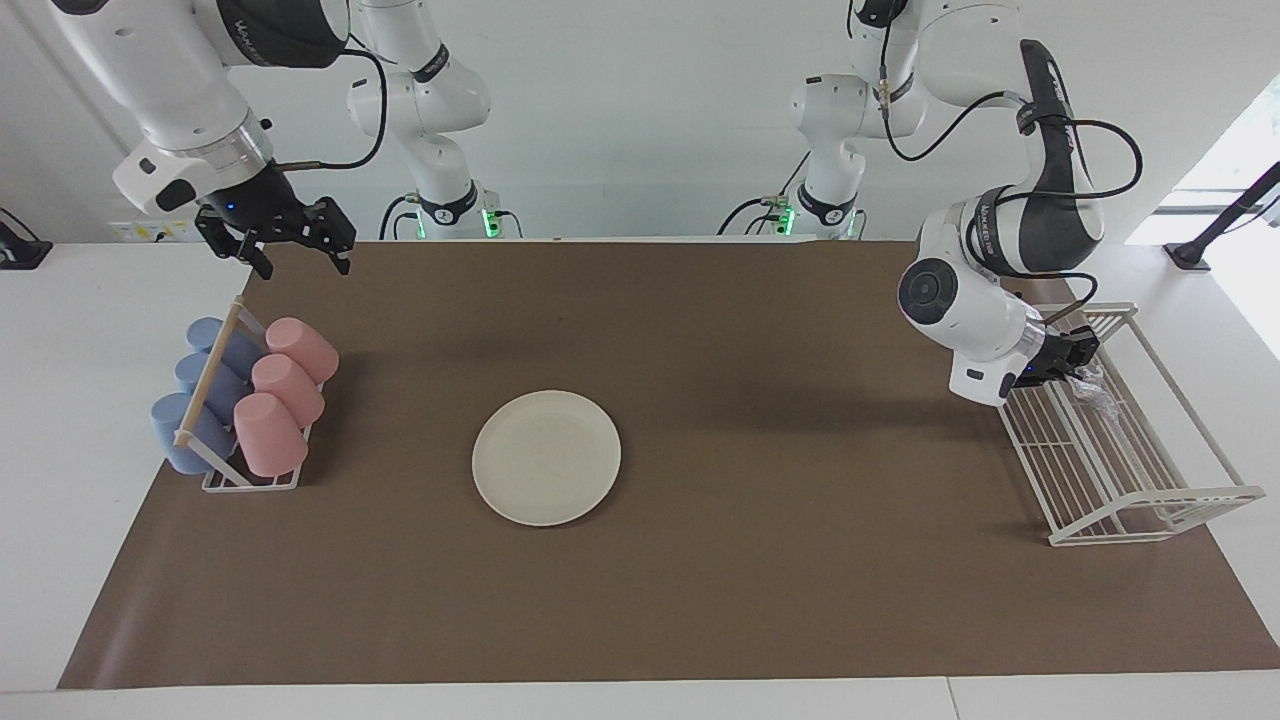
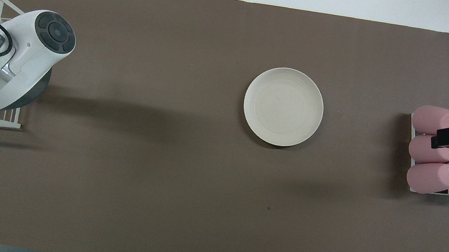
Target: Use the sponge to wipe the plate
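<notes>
The cream-white plate [image 1: 546,457] lies flat on the brown mat near the table's middle, with nothing on it, and shows in the overhead view too [image 2: 283,106]. My left gripper [image 1: 1082,368] hangs over the wire rack's end nearest the robots, shut on the silvery-grey sponge [image 1: 1097,390], which dangles from its fingertips. In the overhead view the left arm's white wrist [image 2: 27,58] hides that gripper and the sponge. My right gripper [image 1: 303,262] waits open and holding nothing, above the mat's edge beside the cup rack.
A white wire rack [image 1: 1130,470] stands at the left arm's end of the mat. A small rack [image 1: 250,480] of pink and blue cups lying on their sides stands at the right arm's end. The brown mat [image 1: 780,560] covers most of the table.
</notes>
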{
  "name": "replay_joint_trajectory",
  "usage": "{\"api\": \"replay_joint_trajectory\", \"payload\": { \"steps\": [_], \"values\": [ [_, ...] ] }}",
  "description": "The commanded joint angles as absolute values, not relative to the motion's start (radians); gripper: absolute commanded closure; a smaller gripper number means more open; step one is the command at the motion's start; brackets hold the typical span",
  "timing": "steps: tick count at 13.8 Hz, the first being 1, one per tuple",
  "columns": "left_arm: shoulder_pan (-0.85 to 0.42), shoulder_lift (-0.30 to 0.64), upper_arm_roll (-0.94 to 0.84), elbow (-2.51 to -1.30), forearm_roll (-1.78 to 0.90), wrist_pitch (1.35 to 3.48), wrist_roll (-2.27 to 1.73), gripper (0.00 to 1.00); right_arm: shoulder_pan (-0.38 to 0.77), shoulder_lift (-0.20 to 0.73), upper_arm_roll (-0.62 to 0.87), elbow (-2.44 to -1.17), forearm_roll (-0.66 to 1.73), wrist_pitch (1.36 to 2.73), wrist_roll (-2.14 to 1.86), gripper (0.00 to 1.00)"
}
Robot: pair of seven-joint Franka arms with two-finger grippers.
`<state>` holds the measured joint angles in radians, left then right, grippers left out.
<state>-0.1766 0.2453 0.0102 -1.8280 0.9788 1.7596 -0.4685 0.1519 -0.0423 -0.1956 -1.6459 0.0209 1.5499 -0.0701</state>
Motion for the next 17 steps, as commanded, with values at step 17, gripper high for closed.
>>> {"api": "replay_joint_trajectory", "payload": {
  "steps": [17],
  "values": [
    [-0.149, 0.222, 0.025, -1.633, 0.639, 1.72, -0.399, 0.0, 0.158, -0.046, -0.189, -1.646, 0.011, 1.56, -0.04, 0.0]
  ]
}}
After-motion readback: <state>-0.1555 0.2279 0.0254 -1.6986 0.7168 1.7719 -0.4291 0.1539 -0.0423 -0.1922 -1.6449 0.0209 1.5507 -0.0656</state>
